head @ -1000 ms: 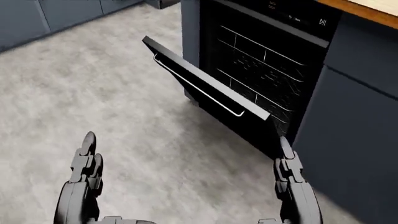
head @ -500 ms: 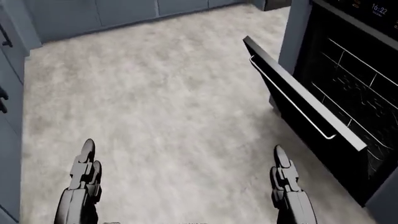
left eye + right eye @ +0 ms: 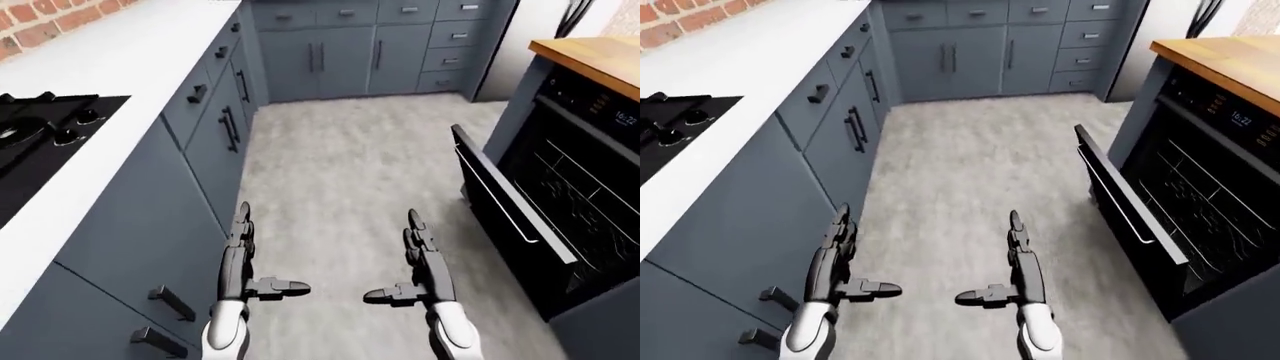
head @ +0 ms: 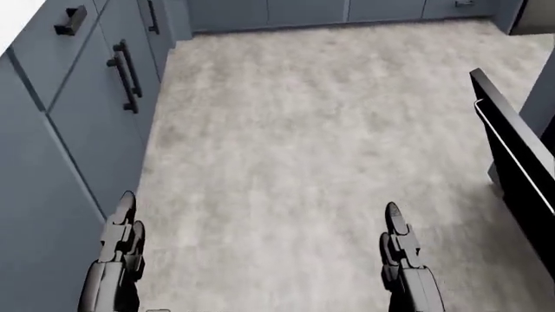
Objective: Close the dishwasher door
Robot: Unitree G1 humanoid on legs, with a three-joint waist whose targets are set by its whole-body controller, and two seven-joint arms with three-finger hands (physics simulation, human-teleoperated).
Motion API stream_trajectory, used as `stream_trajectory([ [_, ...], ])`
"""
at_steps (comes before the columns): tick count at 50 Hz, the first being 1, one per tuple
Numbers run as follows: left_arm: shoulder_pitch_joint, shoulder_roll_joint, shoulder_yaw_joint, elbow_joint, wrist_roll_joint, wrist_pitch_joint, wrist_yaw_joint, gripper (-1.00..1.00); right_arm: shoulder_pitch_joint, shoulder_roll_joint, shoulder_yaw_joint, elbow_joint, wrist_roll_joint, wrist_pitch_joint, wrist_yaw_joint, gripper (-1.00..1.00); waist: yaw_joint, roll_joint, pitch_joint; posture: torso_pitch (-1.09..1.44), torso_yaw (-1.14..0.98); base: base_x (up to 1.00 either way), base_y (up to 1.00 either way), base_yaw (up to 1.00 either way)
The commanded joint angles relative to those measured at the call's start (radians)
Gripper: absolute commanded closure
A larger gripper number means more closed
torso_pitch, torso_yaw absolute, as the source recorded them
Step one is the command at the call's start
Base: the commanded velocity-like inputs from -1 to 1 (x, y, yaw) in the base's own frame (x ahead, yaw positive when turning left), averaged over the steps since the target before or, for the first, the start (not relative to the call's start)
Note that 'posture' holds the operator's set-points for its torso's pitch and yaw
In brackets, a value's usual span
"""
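The dishwasher door (image 3: pixel 505 196) hangs partly open at the right of the left-eye view, tilted outward from the black cavity of the dishwasher (image 3: pixel 590 202), with its long bar handle (image 3: pixel 497 201) running along its outer face. Wire racks show inside the cavity, and a wooden countertop (image 3: pixel 590 58) lies above the appliance.

The right hand (image 3: pixel 425 266) is held out low over the grey floor (image 3: pixel 350 165), fingers stretched straight and thumb pointing inward, holding nothing. The door lies to the right of this hand and a little farther off; the two are apart, with bare floor between them. In the head view only the door's edge (image 4: pixel 513 146) shows at the right border, again well clear of the right hand.

The left hand (image 3: pixel 243 259) mirrors the right, fingers extended and thumb turned inward, empty as well. It hovers just beside the blue-grey cabinets (image 3: pixel 190 157) that line the left side, under a white counter (image 3: pixel 110 67) with a black hob (image 3: pixel 40 142) set in it. More cabinets (image 3: pixel 370 49) close the far end of the room.
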Motion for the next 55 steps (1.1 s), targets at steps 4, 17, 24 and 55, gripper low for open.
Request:
stream_trajectory([
  [4, -0.014, -0.006, -0.013, -0.054, -0.001, -0.024, 0.0, -1.0, -0.012, -0.008, -0.01, -0.05, 0.001, -0.029, -0.002, -1.0, 0.007, -0.029, -0.018, 0.0, 0.0, 0.0, 0.0, 0.59],
  [17, -0.014, -0.007, -0.016, -0.049, 0.001, -0.027, 0.001, -1.0, -0.025, -0.008, -0.002, -0.053, -0.012, 0.001, -0.003, -1.0, -0.008, -0.09, -0.035, 0.0, 0.0, 0.0, -0.01, 0.09],
  [24, -0.017, -0.006, -0.015, -0.04, 0.001, -0.033, 0.0, -1.0, -0.029, -0.009, -0.004, -0.049, -0.012, 0.002, -0.004, -1.0, -0.006, -0.032, -0.016, 0.0, 0.0, 0.0, -0.34, 0.0],
  [55, -0.011, -0.007, -0.017, -0.062, 0.002, -0.021, 0.001, -1.0, -0.018, -0.007, 0.002, -0.071, -0.013, 0.014, 0.001, -1.0, -0.025, -0.048, -0.021, 0.0, 0.0, 0.0, -0.24, 0.0],
])
